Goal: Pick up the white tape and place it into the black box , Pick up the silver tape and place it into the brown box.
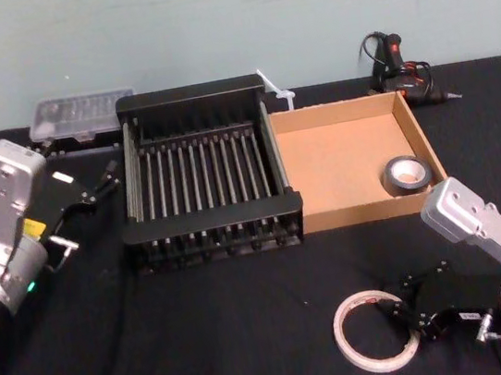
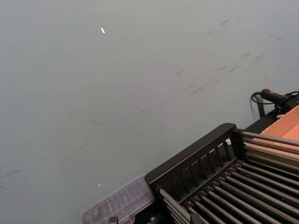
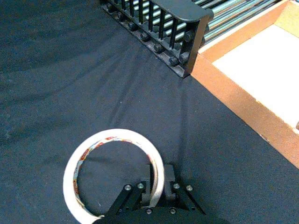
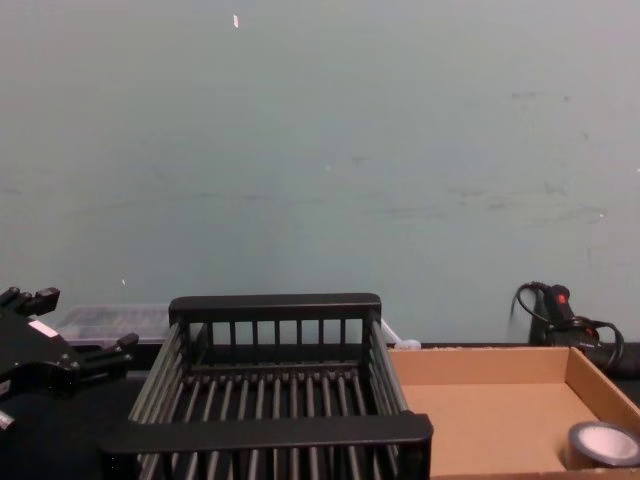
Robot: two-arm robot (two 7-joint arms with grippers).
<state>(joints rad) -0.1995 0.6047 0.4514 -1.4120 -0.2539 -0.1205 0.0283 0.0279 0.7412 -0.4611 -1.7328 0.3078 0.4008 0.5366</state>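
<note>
The right tool, low near the counter's front edge toward its right corner, pinches the band of the white tape, one finger inside the ring and one outside. The tape lies flat. The silver tape rests in the brown box's front right corner. The left tool hangs spread beside the black box.

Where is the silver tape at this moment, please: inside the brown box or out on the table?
Inside: the silver tape rests on the floor of the brown box, in its near right corner, within the cardboard walls.
</note>
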